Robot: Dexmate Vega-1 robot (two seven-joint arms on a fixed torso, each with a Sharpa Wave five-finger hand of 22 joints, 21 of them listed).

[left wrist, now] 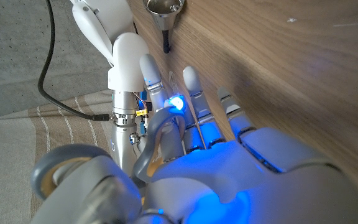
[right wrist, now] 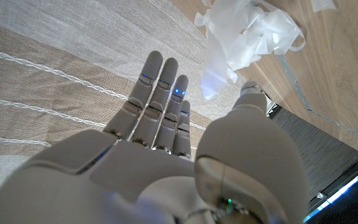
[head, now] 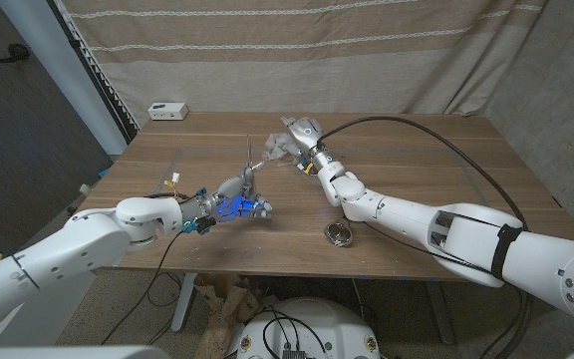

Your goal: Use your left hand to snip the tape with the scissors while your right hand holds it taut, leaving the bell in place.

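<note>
A wooden table [head: 397, 150] stands before a draped beige curtain [head: 367, 50]. The left hand [head: 235, 202], glowing blue, grips the scissors [head: 248, 172] near the table's middle, blades pointing up and away from the robot. The right hand [head: 302, 135] is raised farther back, fingers straight and together in its wrist view; a crumpled wad of clear tape [right wrist: 247, 31] sits just beside its thumb, but whether it is pinched cannot be told. A small metal bell [head: 341, 234] rests near the front edge beside the right forearm. A white box [head: 167, 110] sits at the far left corner.
</note>
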